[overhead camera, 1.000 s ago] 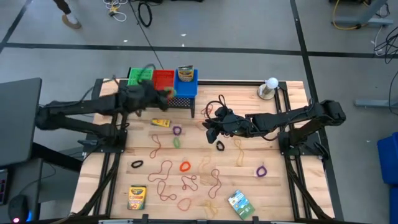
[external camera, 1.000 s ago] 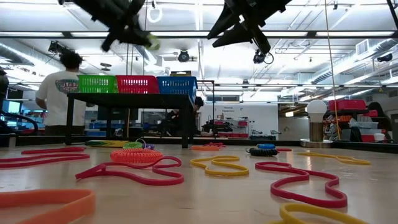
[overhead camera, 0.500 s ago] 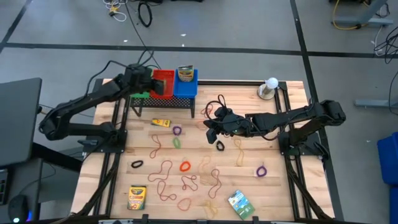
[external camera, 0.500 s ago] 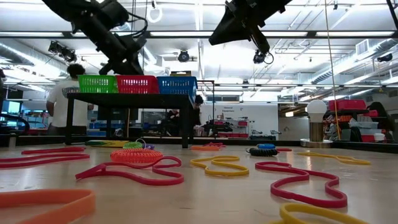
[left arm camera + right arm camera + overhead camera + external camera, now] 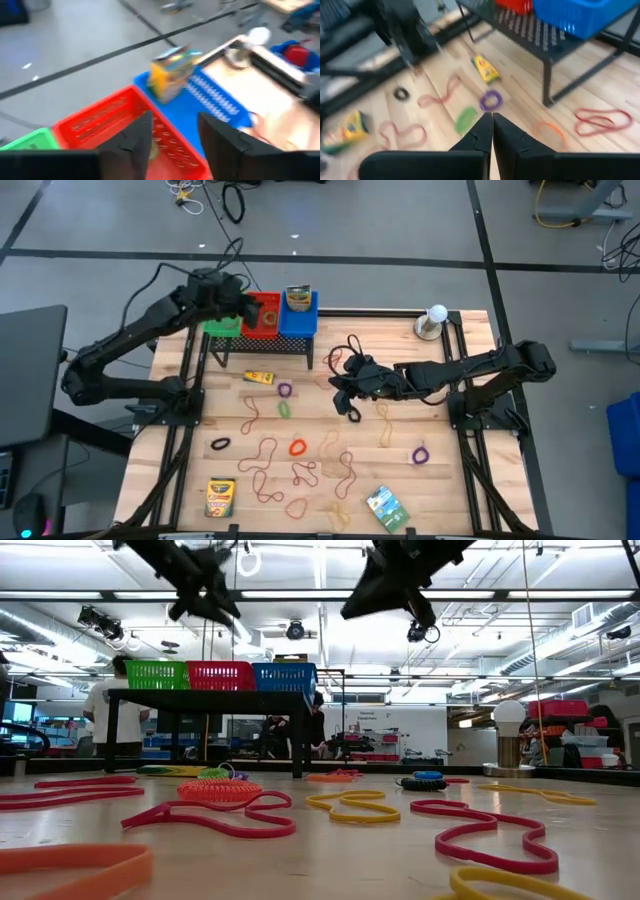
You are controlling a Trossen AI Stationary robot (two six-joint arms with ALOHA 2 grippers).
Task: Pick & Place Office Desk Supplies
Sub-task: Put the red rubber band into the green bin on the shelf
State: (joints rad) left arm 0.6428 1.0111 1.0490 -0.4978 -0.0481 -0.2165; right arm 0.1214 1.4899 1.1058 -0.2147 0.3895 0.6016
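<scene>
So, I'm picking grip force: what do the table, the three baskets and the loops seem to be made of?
Table: pale wood planks, grain and seams showing, matte. Baskets, green, red and blue: probably moulded plastic, with slotted walls and bright uniform colour. Loops, such as the orange one: likely rubber, thin and limp, lying in irregular curves.

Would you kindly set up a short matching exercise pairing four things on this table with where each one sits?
Things:
1. crayon box
2. green printed packet
3. white ball on its base
4. left pincer

Places:
A. over the red basket on the rack
B. front left of the table
C. far right corner of the table
D. front edge, right of centre

Pairs: 1-B, 2-D, 3-C, 4-A
</scene>
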